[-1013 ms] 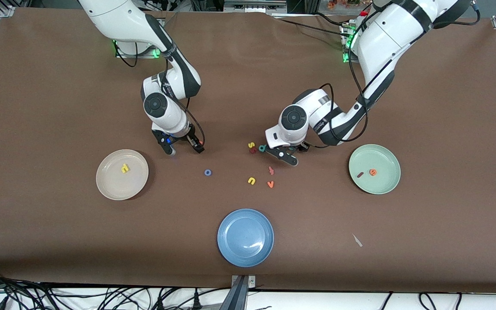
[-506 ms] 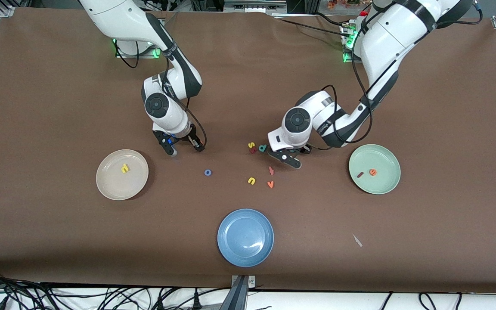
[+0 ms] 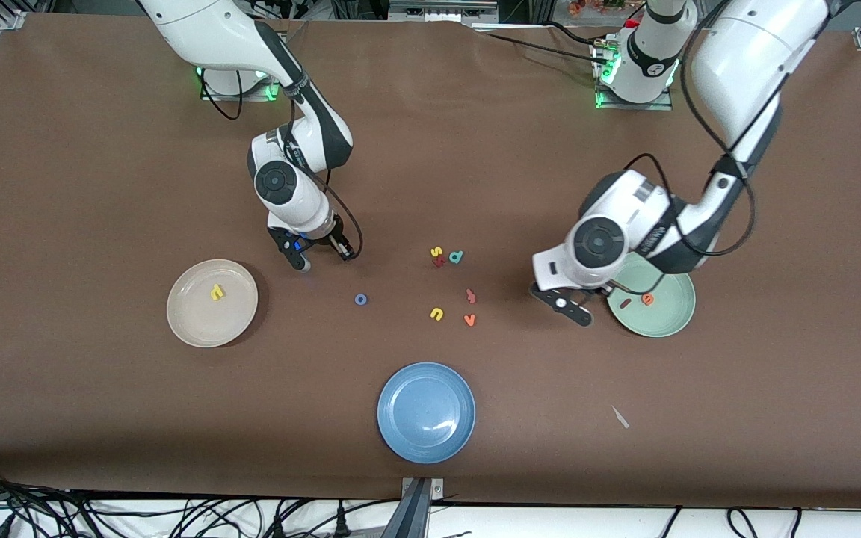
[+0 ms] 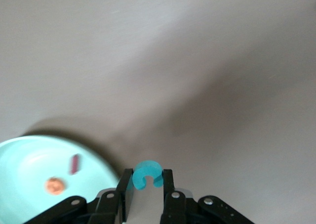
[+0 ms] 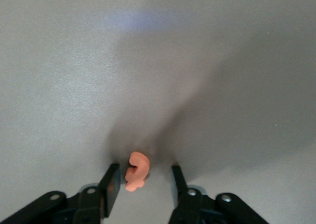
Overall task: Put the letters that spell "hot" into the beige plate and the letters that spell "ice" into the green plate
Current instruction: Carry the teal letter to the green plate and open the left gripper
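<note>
Now the beige plate holds the yellow h, the green plate the red i and orange e. Just beside the green plate, the left gripper pinches the teal c. Near the beige plate, the right gripper has its jaws narrowly apart around an orange letter.

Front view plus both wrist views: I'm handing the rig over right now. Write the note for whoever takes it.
Left gripper: shut on the teal c, over the table at the green plate's rim.
Right gripper: low at the table, jaws open around a small orange letter that I cannot read.
Done: yellow h in the beige plate; dark red i and orange e in the green plate.
Left: drop the c into green; blue o, on the table, and the t go to beige.
</note>
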Robot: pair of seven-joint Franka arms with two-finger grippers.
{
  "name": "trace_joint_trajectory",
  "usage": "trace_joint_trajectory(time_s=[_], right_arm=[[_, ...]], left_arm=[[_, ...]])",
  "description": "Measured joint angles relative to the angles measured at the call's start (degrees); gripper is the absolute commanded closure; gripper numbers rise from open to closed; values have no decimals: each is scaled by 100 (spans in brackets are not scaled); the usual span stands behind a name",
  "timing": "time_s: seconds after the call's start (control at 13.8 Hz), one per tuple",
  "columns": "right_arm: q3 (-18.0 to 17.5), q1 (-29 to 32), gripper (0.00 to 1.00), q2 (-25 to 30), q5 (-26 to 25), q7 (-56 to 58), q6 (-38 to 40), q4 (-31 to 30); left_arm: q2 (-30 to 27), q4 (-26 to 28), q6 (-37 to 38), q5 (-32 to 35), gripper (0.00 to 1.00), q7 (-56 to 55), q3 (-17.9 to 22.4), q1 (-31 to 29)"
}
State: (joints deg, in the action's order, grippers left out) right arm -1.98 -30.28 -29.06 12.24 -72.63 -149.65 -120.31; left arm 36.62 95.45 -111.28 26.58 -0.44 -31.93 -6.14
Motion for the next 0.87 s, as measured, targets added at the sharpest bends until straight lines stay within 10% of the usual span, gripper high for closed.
trace_joint_trajectory(time_s=[0.36, 0.58, 0.87], right_arm=[[1, -15, 86, 17, -147, 0, 62, 12], [1, -19, 95, 3, -231, 0, 128, 56], [86, -20, 100, -135, -661, -1, 816, 498]], left_arm=[[54, 57, 12, 0, 75, 1324, 39, -1076], [235, 86, 5, 0, 0, 1350, 37, -1191], [248, 54, 3, 0, 0, 1344, -64, -1167]])
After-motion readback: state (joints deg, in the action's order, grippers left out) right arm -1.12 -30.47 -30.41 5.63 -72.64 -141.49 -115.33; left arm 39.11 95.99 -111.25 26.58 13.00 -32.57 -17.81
